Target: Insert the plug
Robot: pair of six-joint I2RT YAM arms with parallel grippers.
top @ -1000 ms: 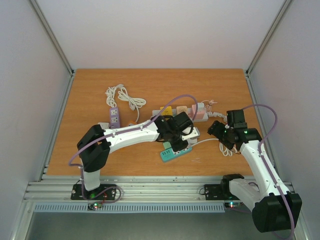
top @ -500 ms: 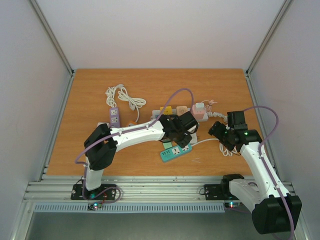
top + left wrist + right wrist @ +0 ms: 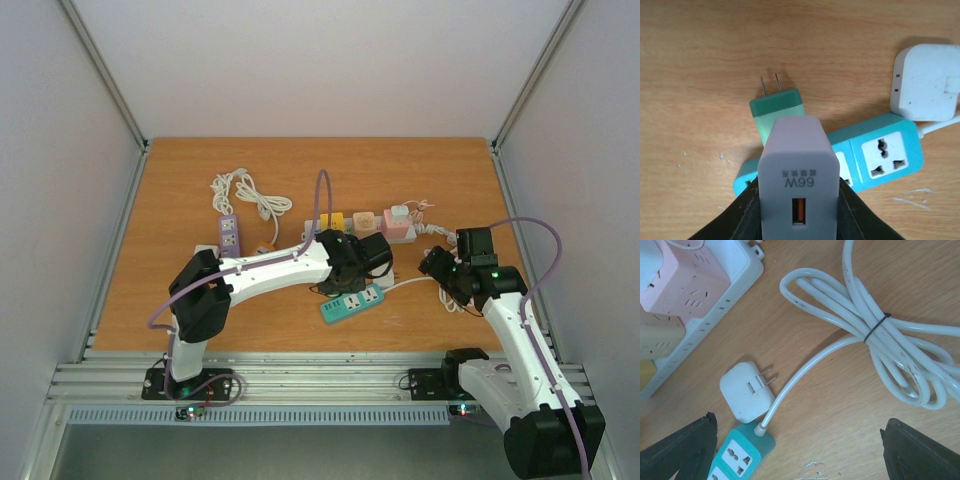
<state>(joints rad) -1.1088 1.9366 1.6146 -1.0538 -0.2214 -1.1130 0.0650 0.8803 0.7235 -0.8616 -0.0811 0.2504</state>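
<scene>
Left pincer (image 3: 799, 210) clamped on lilac charger (image 3: 795, 160) over teal strip (image 3: 885, 150); green plug (image 3: 777, 107) against strip, white adapter (image 3: 925, 82) beside. Right pincer (image 3: 800, 450) wide open, empty.

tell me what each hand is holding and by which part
The left hand grips the lilac 66W charger by its two side faces, at the USB-port end. The right hand is open, holding nothing.

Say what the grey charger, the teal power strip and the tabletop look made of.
Grey charger: likely moulded plastic, matte, with rounded edges and printed lettering.
Teal power strip: plastic too, smooth with a slight sheen.
Tabletop: wood-grain surface, possibly laminate; cannot tell.
</scene>
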